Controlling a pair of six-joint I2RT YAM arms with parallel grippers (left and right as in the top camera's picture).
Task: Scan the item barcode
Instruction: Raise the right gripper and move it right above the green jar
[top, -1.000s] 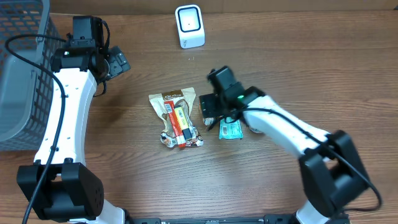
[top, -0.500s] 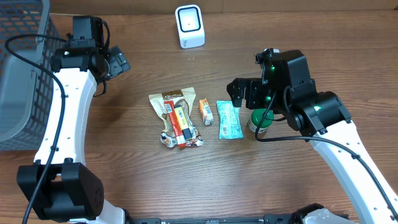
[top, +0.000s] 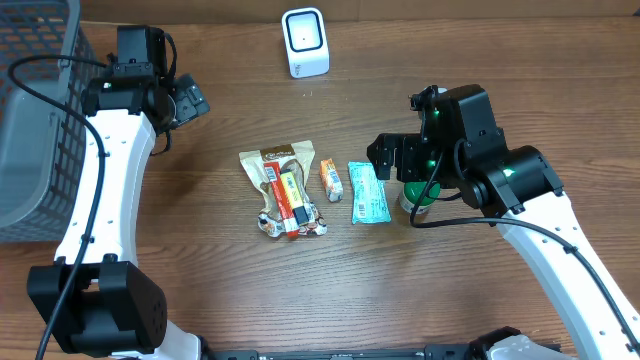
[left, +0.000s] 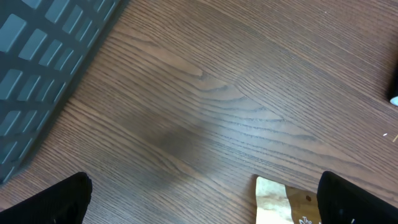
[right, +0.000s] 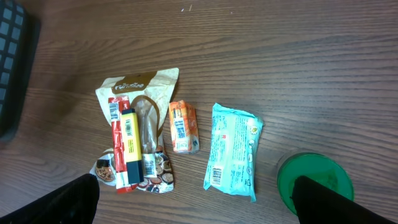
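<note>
On desk (top: 200, 270), teal snack packet (right: 231, 152) seen flat beside green-lidded tub (right: 315, 180); right pincer (right: 199, 208) held wide open above, left pincer (left: 199, 202) open too, nothing gripped.

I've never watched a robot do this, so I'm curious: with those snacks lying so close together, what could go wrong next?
1. The yellow bar and red stick lie stacked on the brown paper pouch; the open right gripper might catch several at once.
2. The small orange packet sits close beside the teal wrapped packet, so grabbing one may nudge the other.
3. The green round container beside the teal packet could get bumped.
</note>
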